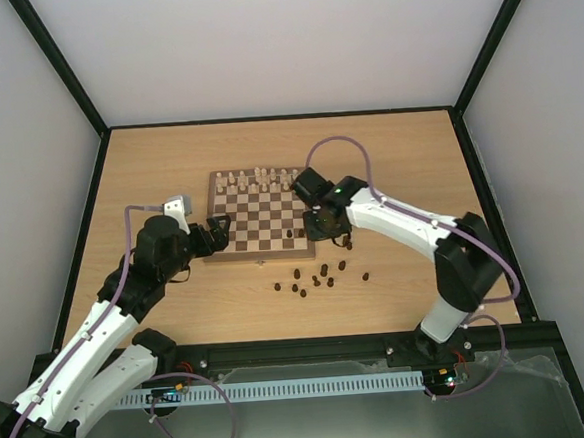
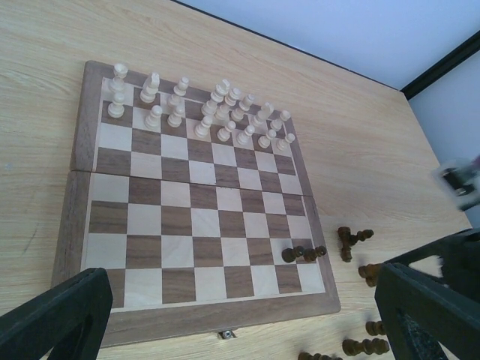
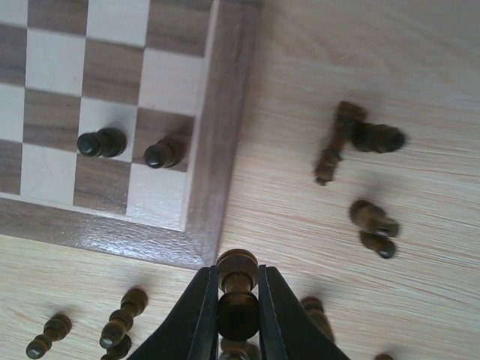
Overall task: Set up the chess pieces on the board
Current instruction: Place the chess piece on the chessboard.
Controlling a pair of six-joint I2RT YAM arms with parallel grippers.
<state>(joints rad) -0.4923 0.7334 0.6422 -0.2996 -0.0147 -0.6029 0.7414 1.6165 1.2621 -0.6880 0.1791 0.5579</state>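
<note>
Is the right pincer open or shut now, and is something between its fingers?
The right pincer is shut on a dark chess piece; the wrist view shows both fingers pressed against its sides.

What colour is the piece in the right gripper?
Dark brown piece, clearest in the right wrist view.

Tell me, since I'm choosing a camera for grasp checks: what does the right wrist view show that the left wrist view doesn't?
Only right wrist: the right end effector shut on a dark chess piece. Only left wrist: the whole board, its cream-white pieces, and the open left end effector. Both: two dark pieces on the board's corner and loose dark pieces on the tabletop.
</note>
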